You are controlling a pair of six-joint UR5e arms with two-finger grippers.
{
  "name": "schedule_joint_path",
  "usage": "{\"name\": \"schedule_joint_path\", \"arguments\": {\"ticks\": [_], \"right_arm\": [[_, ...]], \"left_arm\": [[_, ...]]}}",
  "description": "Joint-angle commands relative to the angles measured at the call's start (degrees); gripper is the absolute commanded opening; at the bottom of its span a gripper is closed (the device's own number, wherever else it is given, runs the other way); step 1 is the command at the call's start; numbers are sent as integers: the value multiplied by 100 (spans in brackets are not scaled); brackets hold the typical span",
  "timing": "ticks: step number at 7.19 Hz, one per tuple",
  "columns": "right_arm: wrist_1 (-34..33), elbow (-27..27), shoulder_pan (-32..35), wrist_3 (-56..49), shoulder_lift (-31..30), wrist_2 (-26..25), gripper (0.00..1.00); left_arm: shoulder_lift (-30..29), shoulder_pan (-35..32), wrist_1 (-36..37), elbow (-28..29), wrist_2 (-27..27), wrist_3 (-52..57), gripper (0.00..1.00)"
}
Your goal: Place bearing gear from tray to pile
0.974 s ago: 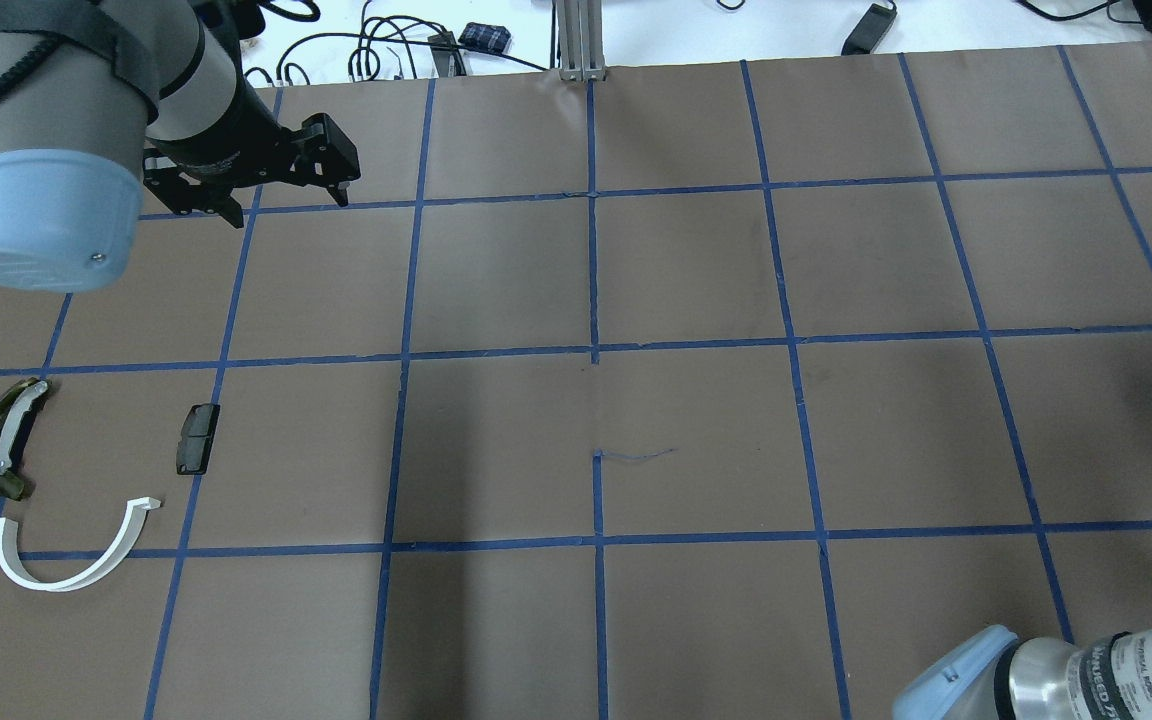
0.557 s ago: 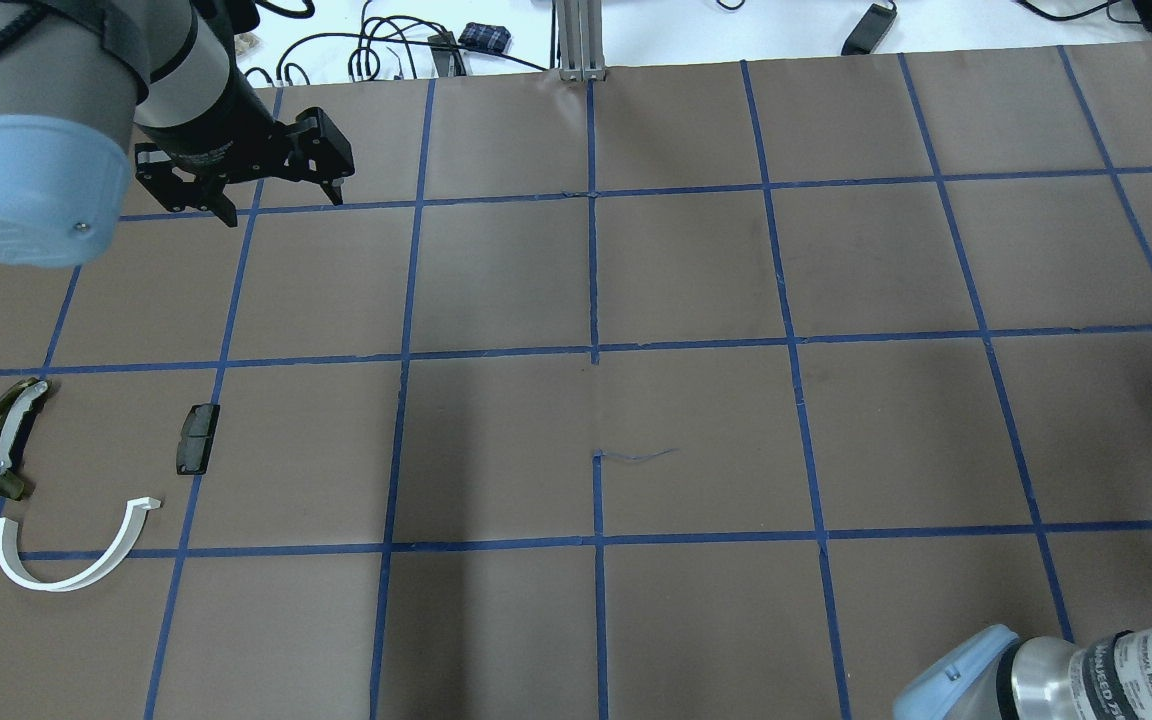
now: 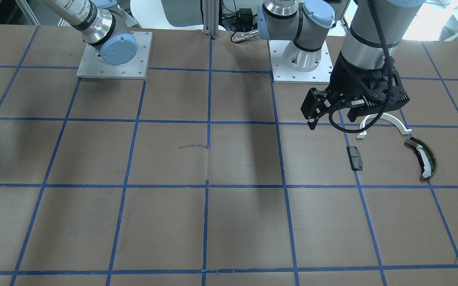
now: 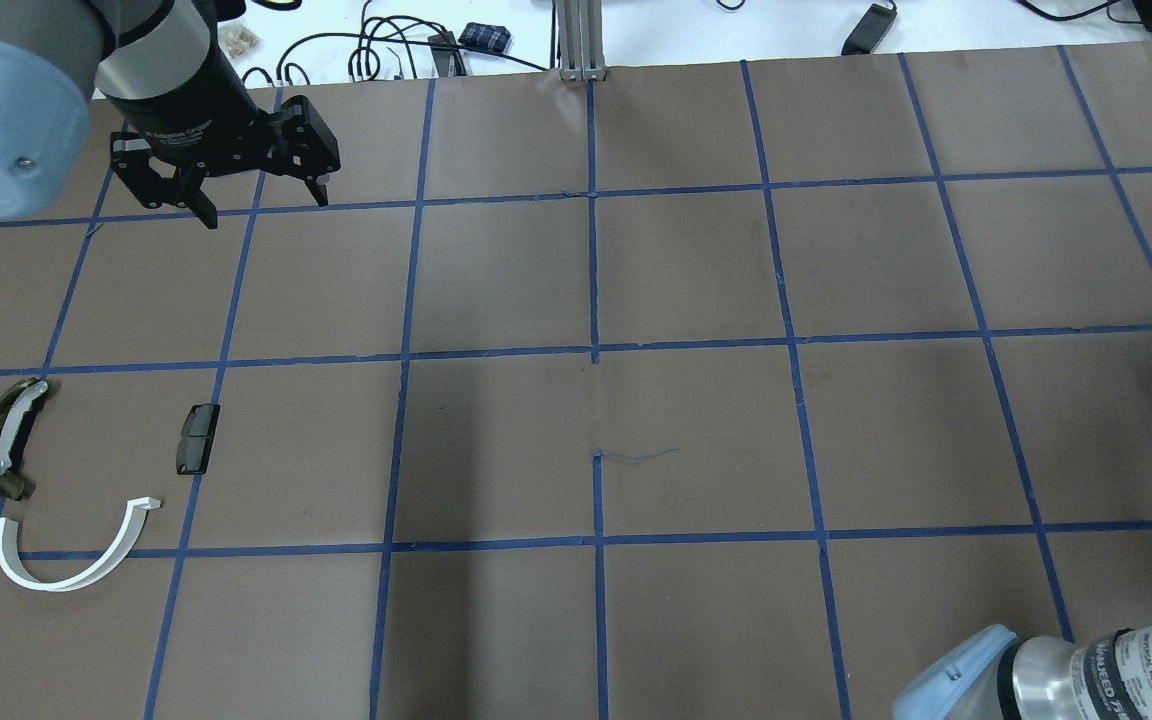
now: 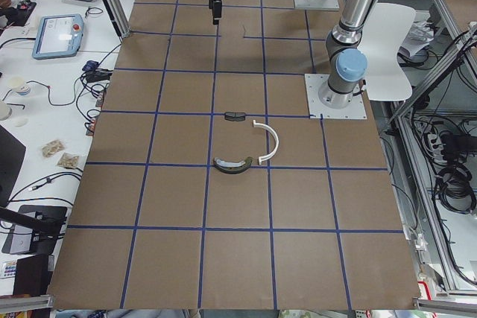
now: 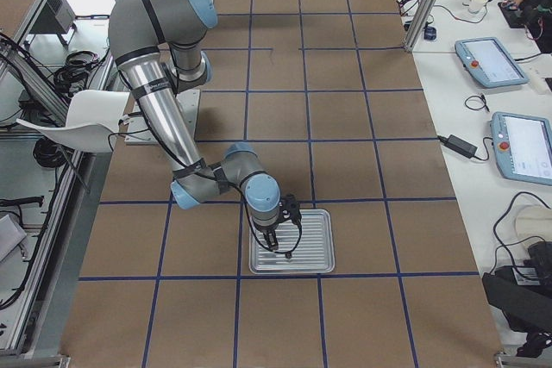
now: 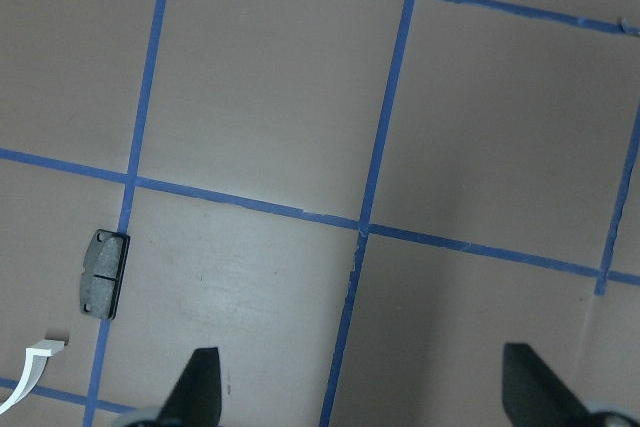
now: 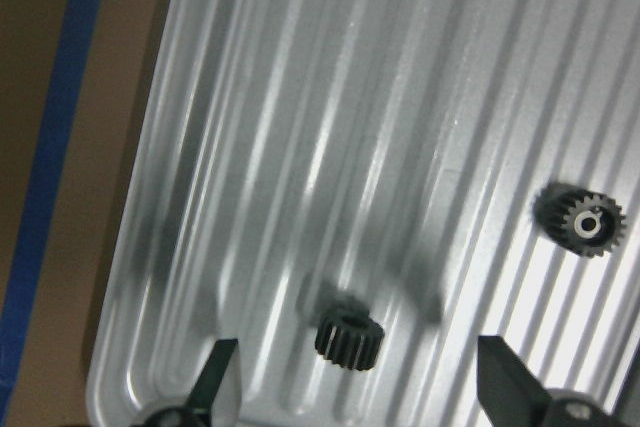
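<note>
The right gripper (image 8: 365, 382) hangs over the tray (image 8: 250, 147) with its fingers spread wide and nothing between them gripped. Just ahead of the gap between its fingertips, a small black gear (image 8: 350, 337) lies on the ribbed metal. Farther out and off to one side of the gripper lies a second gear (image 8: 580, 219), flat, with a pale bore showing. That makes two gears, both in the tray and well apart from each other.

As I judge it, the task is at its opening step: the gripper is lined up on the nearer gear, but the grasp, the lift and the carry are all left to do. No gear is with the pile (image 5: 237, 164).

The pile lies far from this gripper, toward the other end of the table (image 4: 696, 440). It counts three parts, none touching: one white half-ring (image 4: 51, 586), one black block (image 4: 197, 438) and one olive curved piece (image 4: 4, 438). The left gripper (image 4: 264, 208) hovers beyond them, wide apart too and empty, with the block nearest its fingertips.
</note>
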Motion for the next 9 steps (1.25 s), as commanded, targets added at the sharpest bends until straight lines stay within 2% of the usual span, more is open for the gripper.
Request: {"name": "schedule_joint_path", "arguments": {"ticks": [1, 2, 3, 4, 5, 6, 8, 9], "right_arm": [[4, -112, 25, 12, 128, 12, 85], [30, -86, 25, 20, 120, 12, 80], [65, -103, 34, 47, 111, 20, 70], [92, -112, 43, 108, 102, 12, 43], [101, -112, 43, 108, 102, 3, 27], [101, -103, 43, 108, 120, -14, 16], [197, -121, 43, 117, 59, -85, 12], [520, -156, 95, 187, -151, -85, 10]], "left_arm": [[88, -10, -19, 224, 72, -43, 100], [11, 24, 278, 129, 125, 26, 100], [-34, 16, 324, -89, 56, -25, 100], [-95, -19, 403, -118, -485, 61, 100], [174, -54, 291, -240, -551, 732, 100], [420, -20, -276, -189, -412, 1513, 100], [738, -2, -554, -284, -280, 1591, 100], [722, -19, -467, -398, -349, 1591, 100]]}}
